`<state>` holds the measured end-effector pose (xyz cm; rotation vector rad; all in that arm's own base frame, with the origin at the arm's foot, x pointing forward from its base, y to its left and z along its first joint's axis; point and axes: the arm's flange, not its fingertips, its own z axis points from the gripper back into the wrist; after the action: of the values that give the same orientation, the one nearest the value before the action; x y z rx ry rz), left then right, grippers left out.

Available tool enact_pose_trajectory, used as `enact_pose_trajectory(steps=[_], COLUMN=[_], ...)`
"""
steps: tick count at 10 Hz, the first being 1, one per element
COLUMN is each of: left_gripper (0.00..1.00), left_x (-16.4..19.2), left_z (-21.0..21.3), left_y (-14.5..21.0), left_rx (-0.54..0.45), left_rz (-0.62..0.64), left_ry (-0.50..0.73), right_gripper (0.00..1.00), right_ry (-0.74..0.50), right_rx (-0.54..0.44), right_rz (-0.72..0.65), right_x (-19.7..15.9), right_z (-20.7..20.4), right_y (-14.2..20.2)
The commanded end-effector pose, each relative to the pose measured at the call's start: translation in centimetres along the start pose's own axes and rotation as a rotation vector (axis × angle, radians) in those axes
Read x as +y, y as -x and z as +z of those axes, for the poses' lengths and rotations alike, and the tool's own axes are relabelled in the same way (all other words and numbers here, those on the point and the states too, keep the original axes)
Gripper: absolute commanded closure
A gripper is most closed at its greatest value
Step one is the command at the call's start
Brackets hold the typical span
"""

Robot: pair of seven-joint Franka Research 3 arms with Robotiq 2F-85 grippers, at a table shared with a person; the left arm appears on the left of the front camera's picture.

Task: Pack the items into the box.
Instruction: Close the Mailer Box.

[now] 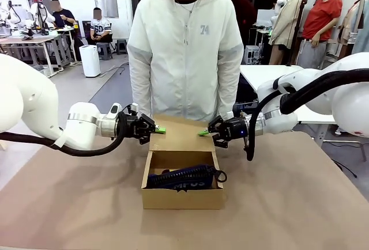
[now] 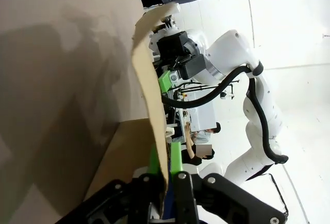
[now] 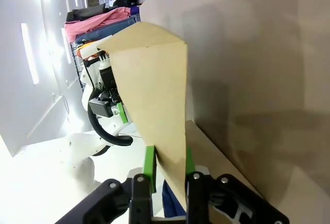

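Left claw (image 2: 164,168) pinches one side edge of the flap lid (image 1: 183,136). Its green pads (image 2: 153,154) press the cardboard from both faces, and it grips nothing else. Right claw (image 3: 167,168) does the same at the opposite edge, jaws drawn in tight on the sheet. On my front camera the two arms reach in from either side and meet at the flap, which stands raised off the rear wall of the box (image 1: 181,199) and leans away towards the person (image 1: 184,48) waiting at the far side of the counter (image 1: 300,204).

Below the flap the box sits open-topped near the middle of the counter. The navy pencil case (image 1: 187,184) lies inside, filling most of the floor from wall to wall, with part of its white lettering readable along the near side. A dark ribbed edge runs along its far side. I cannot tell whether the utility knife and the stapler-like object lie in there with it, since the case and the box walls hide whatever may be beneath.

I judge the loading as done, or close to it, because no item lies loose on the counter around the box. What I see left is the closing. Both arms need to swing the flap forward and down together, keeping it level, and seat it over the opening before letting go.
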<state>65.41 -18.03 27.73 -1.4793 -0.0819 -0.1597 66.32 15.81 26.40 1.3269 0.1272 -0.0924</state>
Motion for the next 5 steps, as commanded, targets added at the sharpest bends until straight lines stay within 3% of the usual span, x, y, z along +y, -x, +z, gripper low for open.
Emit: enact_pose_trajectory(steps=[1,5], left_gripper=[0.88,0.88], left_x=[-1.2,-3.7], left_z=[0.6,1.6], left_y=[0.9,1.7], left_rx=[-0.003,-0.052], left_rz=[-0.064,-0.148], left_ry=[0.003,-0.058], right_gripper=[0.72,0.72], right_ry=[0.017,-0.065], right_rx=[0.026,0.086], right_rz=[0.119,0.399], right_x=[1.2,2.2], right_z=[0.4,2.3], right_y=[0.7,3.0])
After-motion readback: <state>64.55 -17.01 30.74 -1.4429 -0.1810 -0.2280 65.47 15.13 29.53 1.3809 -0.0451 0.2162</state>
